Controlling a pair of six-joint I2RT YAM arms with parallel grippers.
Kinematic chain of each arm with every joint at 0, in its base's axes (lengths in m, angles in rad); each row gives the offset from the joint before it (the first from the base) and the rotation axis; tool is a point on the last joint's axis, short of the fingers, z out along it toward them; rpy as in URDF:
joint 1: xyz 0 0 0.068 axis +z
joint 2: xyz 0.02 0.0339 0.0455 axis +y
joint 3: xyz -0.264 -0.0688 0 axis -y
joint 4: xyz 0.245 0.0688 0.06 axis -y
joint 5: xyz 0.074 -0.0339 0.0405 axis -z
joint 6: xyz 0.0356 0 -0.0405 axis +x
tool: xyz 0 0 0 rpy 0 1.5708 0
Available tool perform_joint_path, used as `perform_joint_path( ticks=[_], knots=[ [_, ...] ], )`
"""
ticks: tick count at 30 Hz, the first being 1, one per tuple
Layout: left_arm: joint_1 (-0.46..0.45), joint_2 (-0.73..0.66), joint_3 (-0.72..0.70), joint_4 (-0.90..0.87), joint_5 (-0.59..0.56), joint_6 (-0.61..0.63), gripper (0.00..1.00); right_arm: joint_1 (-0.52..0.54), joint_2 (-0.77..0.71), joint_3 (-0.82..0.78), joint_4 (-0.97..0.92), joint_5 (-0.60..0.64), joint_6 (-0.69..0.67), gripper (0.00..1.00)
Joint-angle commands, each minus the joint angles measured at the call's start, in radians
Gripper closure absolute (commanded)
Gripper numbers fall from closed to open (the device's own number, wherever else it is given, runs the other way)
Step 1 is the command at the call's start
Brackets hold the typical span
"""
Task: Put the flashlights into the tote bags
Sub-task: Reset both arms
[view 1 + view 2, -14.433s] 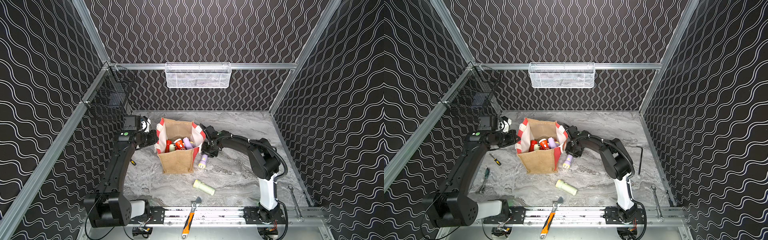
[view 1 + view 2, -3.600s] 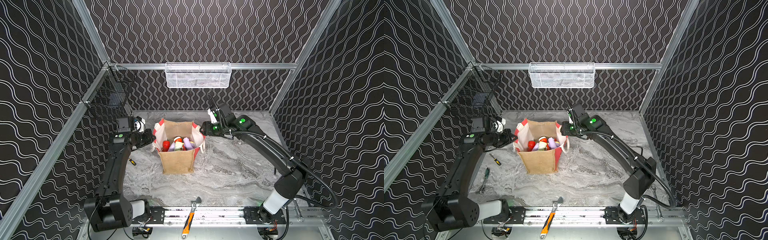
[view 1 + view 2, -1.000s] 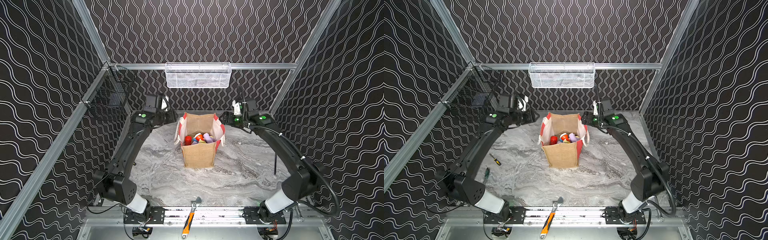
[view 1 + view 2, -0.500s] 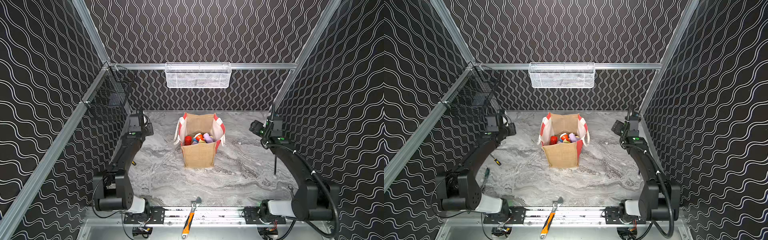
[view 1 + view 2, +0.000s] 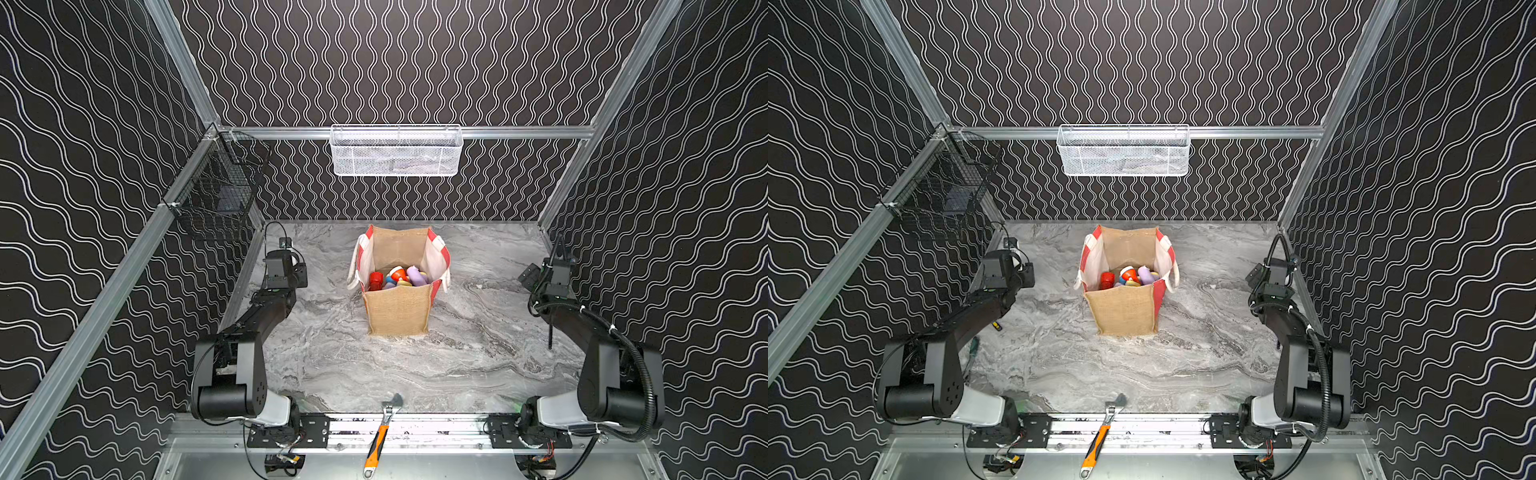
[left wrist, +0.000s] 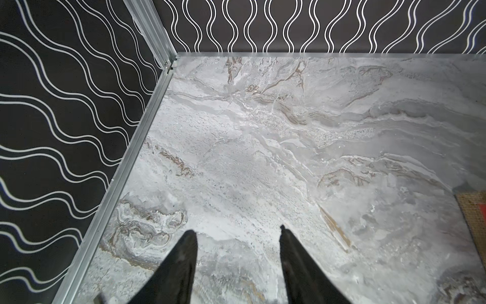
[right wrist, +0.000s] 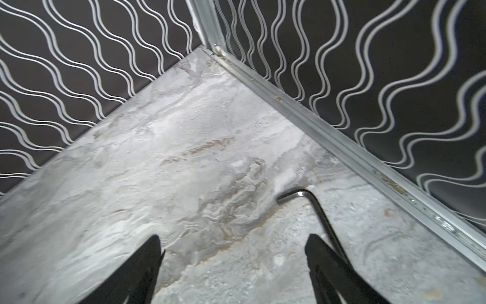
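The tote bag (image 5: 398, 309) (image 5: 1124, 309) stands upright mid-table, tan burlap with red-and-white side panels, its mouth open. Several flashlights (image 5: 397, 277) (image 5: 1130, 276), red, lilac and blue, lie piled inside it. No flashlight shows on the table. My left gripper (image 6: 236, 231) hangs open and empty over bare marble by the left wall, with a corner of the bag (image 6: 473, 218) off to its side. My right gripper (image 7: 233, 238) is open and empty near the right wall. Both stand well apart from the bag in the top views (image 5: 291, 266) (image 5: 536, 276).
An orange-handled wrench (image 5: 382, 432) lies across the front rail. A bent hex key (image 7: 315, 205) rests by the right wall, next to my right gripper. Small screwdrivers (image 5: 996, 325) lie under the left arm. A white mesh basket (image 5: 396, 151) and a black wire basket (image 5: 216, 199) hang on the walls.
Both arms have swung away from the bag's sides out to the left and right walls and folded back. The bag stays where it stood a second ago.
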Motion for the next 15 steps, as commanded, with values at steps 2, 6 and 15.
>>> perform_joint_path(
  ticks=[2,6,15],
  knots=[
    [0.000,-0.035,-0.043,0.110,0.032,0.016,0.45,-0.001,-0.044,-0.084,0.162,0.128,-0.065,0.12],
    [-0.006,-0.079,-0.145,0.239,0.082,-0.022,0.44,-0.002,-0.094,-0.191,0.312,0.118,-0.096,0.12],
    [-0.008,-0.093,-0.361,0.597,0.209,0.012,0.01,0.002,-0.121,-0.386,0.642,-0.034,-0.180,0.13]
  ],
)
